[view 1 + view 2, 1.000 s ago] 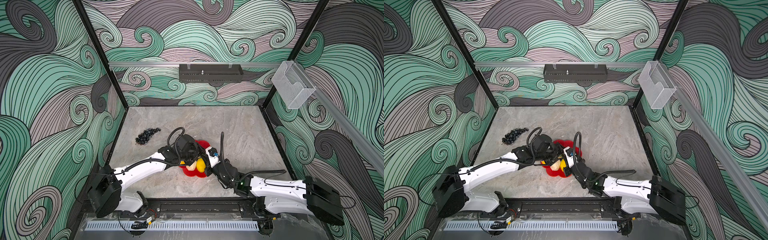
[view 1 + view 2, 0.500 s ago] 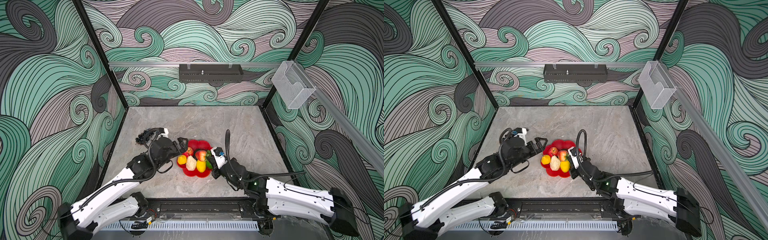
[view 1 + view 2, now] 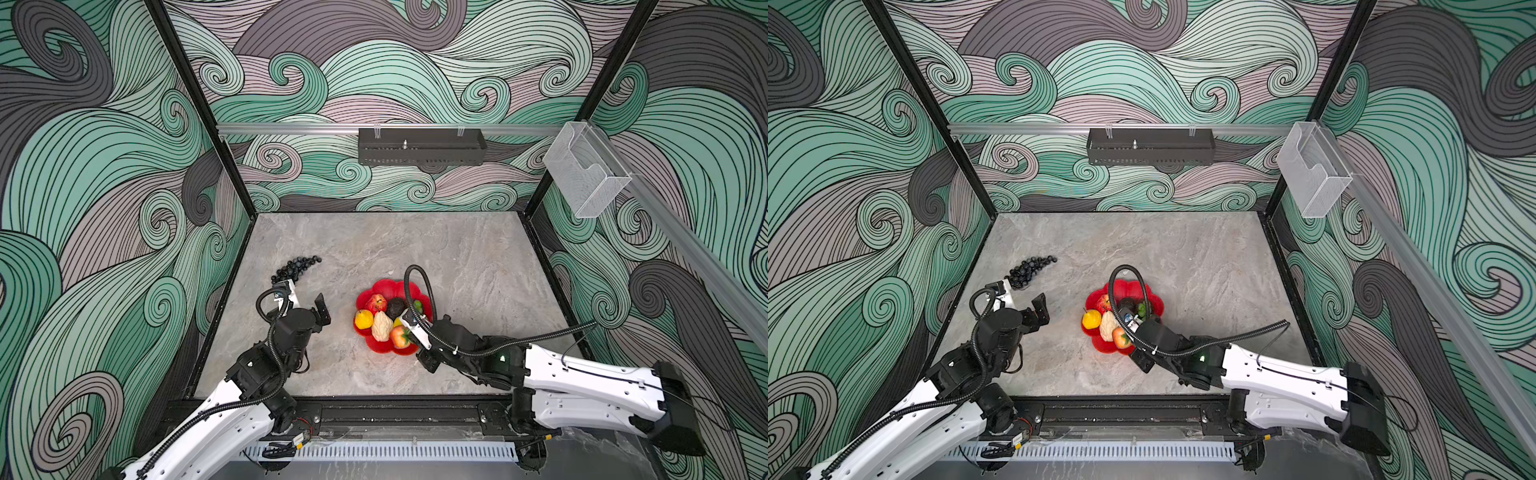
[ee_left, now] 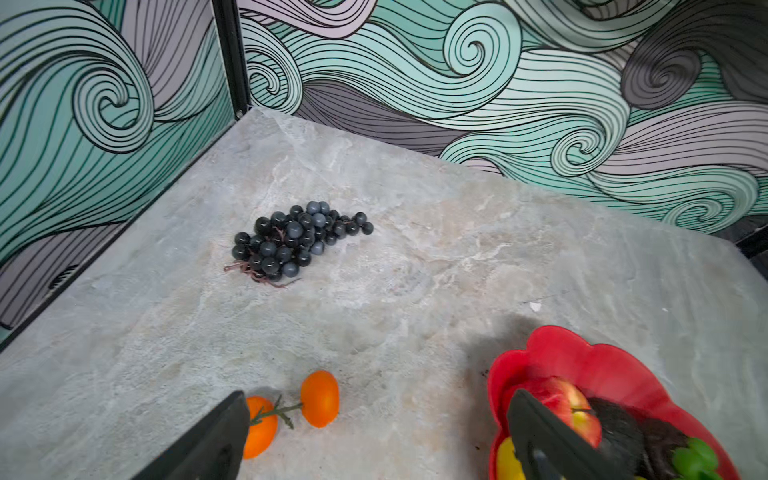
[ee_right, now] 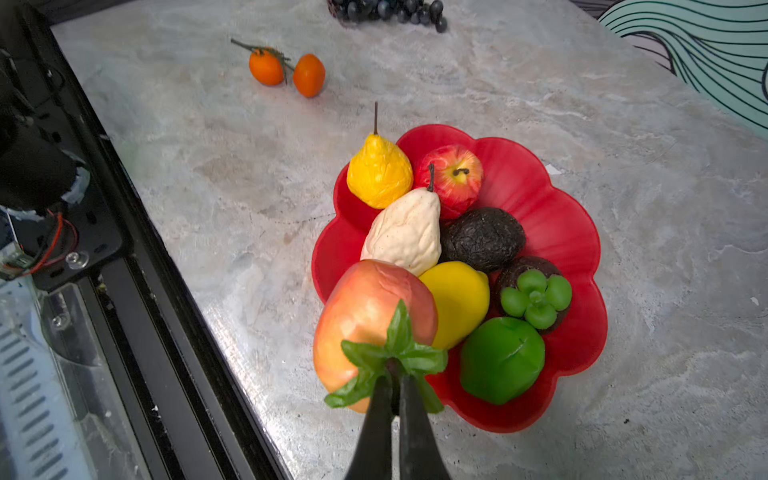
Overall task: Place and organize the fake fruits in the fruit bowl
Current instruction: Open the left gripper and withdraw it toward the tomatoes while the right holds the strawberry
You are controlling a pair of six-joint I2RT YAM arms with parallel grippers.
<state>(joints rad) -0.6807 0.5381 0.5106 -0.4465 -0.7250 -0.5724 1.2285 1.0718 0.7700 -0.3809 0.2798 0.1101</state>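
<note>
Nearest the base, the right gripper (image 5: 394, 380) has its jaws pressed together. Its tips sit among the green leaves of one pink-orange fruit (image 5: 370, 320), which hangs from them above the near rim of the single red fruit bowl (image 5: 573, 232).

The bowl stands mid-table (image 3: 415, 249) and holds seven fruits:
- one lemon (image 5: 457, 303)
- one lime (image 5: 503, 359)
- one dark fruit (image 5: 536, 295) with a green calyx
- one avocado (image 5: 482, 239)
- one beige pear (image 5: 405, 232)
- one yellow pear (image 5: 379, 174)
- one red apple (image 5: 451, 178)

The beige pear lies on its side, stem end beside the apple.

Left of the bowl, the left gripper (image 3: 306, 297) hangs with jaws spread wide, grasping nothing. Two oranges (image 4: 319, 399) joined by a stem lie on the table beneath it.

Farthest, one grape bunch (image 3: 295, 268) lies by the left wall. In both top views its long axis runs near-left to far-right, with the tapered tip pointing far-right.
</note>
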